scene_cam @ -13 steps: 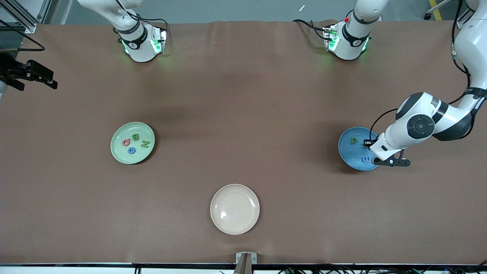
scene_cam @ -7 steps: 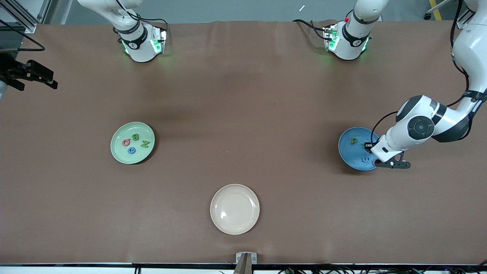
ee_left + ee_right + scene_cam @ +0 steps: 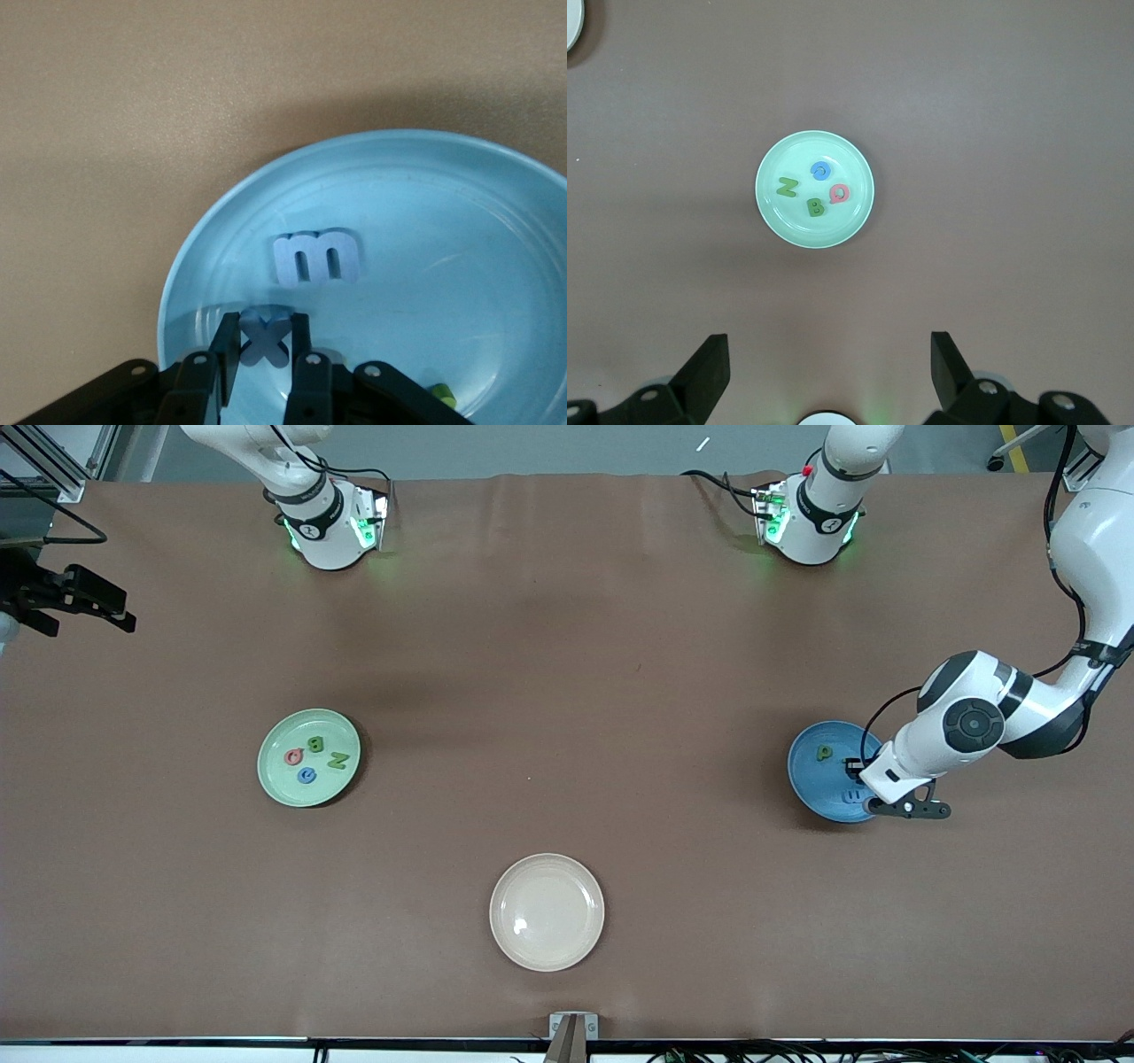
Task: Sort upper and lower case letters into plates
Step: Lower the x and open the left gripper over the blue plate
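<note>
Letter x (image 3: pixel 265 336) sits pinched in left claw (image 3: pixel 265 361), seemingly over blue plate (image 3: pixel 496 195).

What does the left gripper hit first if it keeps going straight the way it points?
Probably the blue plate: the left gripper, fingers shut on the blue letter x, points down into it, so the x would likely touch the plate's floor first. The gap left is unclear.

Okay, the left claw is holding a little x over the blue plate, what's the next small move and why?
Probably open the left claw and let go. It is shut on the x, low inside the blue plate beside the m, so the letter already looks to be where it belongs. The right claw waits open, high over the green plate.
</note>
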`<state>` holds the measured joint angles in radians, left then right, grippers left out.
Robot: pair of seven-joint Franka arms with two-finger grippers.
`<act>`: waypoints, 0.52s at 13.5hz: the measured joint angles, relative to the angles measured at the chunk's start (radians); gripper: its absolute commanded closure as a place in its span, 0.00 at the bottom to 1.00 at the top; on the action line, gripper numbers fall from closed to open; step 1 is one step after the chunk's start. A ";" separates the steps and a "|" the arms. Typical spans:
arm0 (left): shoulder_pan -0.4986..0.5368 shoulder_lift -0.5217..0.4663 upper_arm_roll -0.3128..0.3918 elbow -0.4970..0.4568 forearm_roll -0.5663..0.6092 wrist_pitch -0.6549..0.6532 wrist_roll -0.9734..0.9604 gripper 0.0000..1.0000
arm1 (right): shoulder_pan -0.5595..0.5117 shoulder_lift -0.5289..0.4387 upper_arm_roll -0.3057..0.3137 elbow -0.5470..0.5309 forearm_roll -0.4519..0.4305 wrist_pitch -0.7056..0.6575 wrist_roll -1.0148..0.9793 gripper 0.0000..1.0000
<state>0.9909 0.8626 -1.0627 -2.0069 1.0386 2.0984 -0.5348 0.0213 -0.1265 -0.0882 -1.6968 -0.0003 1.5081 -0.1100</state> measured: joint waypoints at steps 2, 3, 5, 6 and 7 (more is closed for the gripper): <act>0.000 0.000 0.000 0.000 0.000 0.000 0.006 0.00 | 0.003 0.000 0.000 0.000 0.000 0.000 0.000 0.00; 0.000 0.000 -0.001 0.000 0.001 0.000 0.013 0.00 | 0.004 0.000 0.000 0.000 0.000 0.000 0.000 0.00; 0.000 0.000 -0.007 0.002 0.001 0.000 0.024 0.00 | 0.005 0.000 0.000 0.000 0.000 0.000 0.000 0.00; 0.000 0.000 -0.013 0.002 0.001 0.000 0.024 0.00 | 0.005 0.000 0.000 0.000 0.000 0.000 0.000 0.00; 0.000 0.000 -0.020 0.002 0.001 0.000 0.024 0.00 | 0.005 0.000 0.000 0.000 0.000 0.000 0.000 0.00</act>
<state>0.9908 0.8621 -1.0827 -2.0046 1.0394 2.0983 -0.5104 0.0261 -0.1265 -0.0879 -1.6968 -0.0003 1.5081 -0.1100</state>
